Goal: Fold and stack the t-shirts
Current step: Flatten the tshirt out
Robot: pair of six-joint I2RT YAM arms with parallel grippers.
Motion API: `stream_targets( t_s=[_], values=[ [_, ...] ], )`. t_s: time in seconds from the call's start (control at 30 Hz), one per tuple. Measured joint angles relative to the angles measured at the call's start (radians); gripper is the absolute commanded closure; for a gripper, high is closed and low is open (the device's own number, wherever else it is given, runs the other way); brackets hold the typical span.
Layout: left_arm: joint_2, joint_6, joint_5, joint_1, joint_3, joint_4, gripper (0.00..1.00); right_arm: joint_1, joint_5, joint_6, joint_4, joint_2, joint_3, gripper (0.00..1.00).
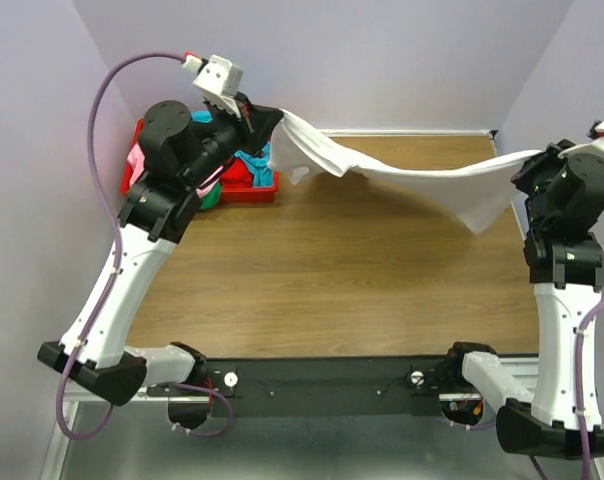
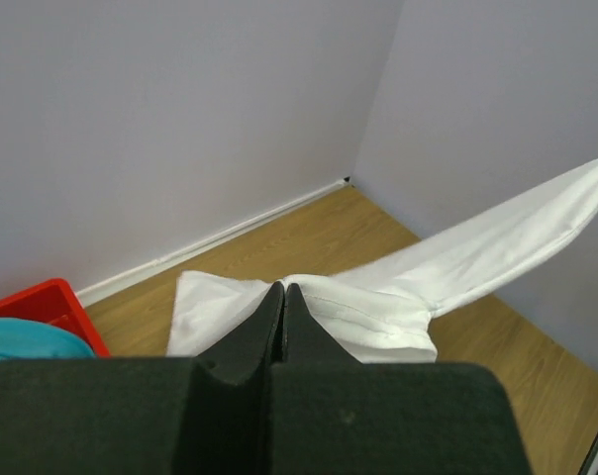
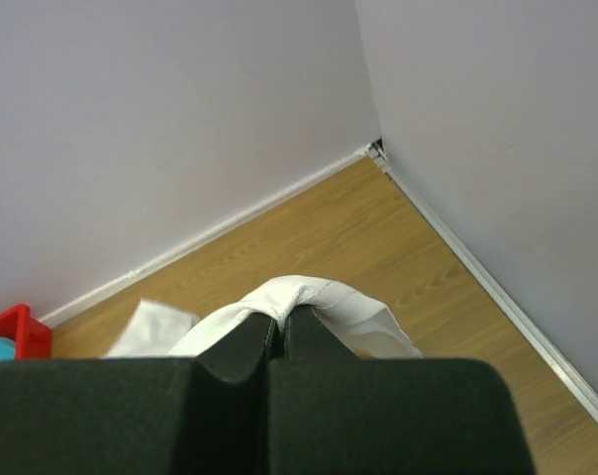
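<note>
A white t-shirt (image 1: pixel 402 178) hangs stretched in the air between my two grippers, above the far part of the table. My left gripper (image 1: pixel 278 116) is shut on one end of it at the far left; the wrist view shows its jaws closed on a hemmed fold of the white t-shirt (image 2: pixel 378 307). My right gripper (image 1: pixel 538 156) is shut on the other end at the far right, its jaws closed on a white fold (image 3: pixel 309 295). Teal, red, pink and green shirts lie bunched in the red bin (image 1: pixel 244 193), partly hidden by my left arm.
The wooden table (image 1: pixel 332 290) lies below the hanging shirt. The red plastic bin stands at the far left corner, also seen in the left wrist view (image 2: pixel 42 302). Lilac walls close the table at the back and both sides.
</note>
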Motion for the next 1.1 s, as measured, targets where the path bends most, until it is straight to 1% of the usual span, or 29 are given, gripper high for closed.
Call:
stream_targets(
  t_s=[0.07, 0.17, 0.23, 0.27, 0.3, 0.47, 0.6, 0.77, 0.87, 0.93, 0.97, 1.0, 1.03, 1.07, 1.1],
  values=[
    [-0.034, -0.002, -0.027, 0.0, 0.01, -0.02, 1.0, 0.0, 0.006, 0.005, -0.024, -0.024, 0.025, 0.99],
    [-0.073, -0.002, -0.06, 0.0, 0.064, -0.037, 1.0, 0.0, 0.023, 0.005, -0.056, -0.037, 0.116, 0.99],
    [-0.09, 0.006, -0.084, 0.0, 0.151, -0.056, 1.0, 0.0, 0.038, 0.004, -0.07, -0.042, 0.168, 0.99],
    [-0.091, 0.007, -0.086, 0.0, 0.169, -0.057, 1.0, 0.0, 0.048, 0.004, -0.072, -0.047, 0.188, 0.99],
    [-0.09, 0.015, -0.094, 0.0, 0.226, -0.068, 1.0, 0.0, 0.056, 0.004, -0.073, -0.053, 0.205, 0.99],
    [-0.023, 0.051, -0.089, -0.006, 0.436, -0.083, 1.0, 0.0, 0.113, 0.005, -0.075, -0.08, 0.259, 0.99],
    [0.035, 0.068, -0.063, -0.006, 0.47, -0.074, 1.0, 0.0, 0.14, 0.013, -0.07, -0.082, 0.256, 0.99],
    [0.177, 0.084, -0.037, -0.006, 0.465, -0.074, 1.0, 0.0, 0.163, 0.054, -0.06, -0.071, 0.121, 0.99],
    [0.336, 0.103, -0.032, -0.006, 0.47, -0.074, 1.0, 0.0, 0.166, 0.083, -0.003, -0.029, -0.043, 0.99],
    [0.47, 0.129, -0.023, -0.006, 0.547, -0.103, 1.0, 0.0, 0.166, 0.09, 0.036, 0.041, -0.108, 0.99],
    [0.566, 0.14, -0.013, -0.006, 0.618, -0.103, 1.0, 0.0, 0.166, 0.09, 0.055, 0.081, -0.122, 0.99],
    [0.647, 0.142, -0.002, 0.0, 0.668, -0.09, 1.0, 0.0, 0.167, 0.09, 0.093, 0.153, -0.133, 0.99],
    [0.72, 0.142, 0.01, 0.003, 0.705, -0.072, 0.93, 0.0, 0.167, 0.089, 0.125, 0.227, -0.135, 0.99],
    [0.777, 0.14, 0.015, 0.007, 0.719, -0.069, 0.83, 0.0, 0.168, 0.089, 0.14, 0.266, -0.135, 0.99],
    [0.837, 0.131, 0.019, 0.011, 0.747, -0.066, 0.68, -0.001, 0.172, 0.089, 0.164, 0.323, -0.132, 0.98]
  ],
)
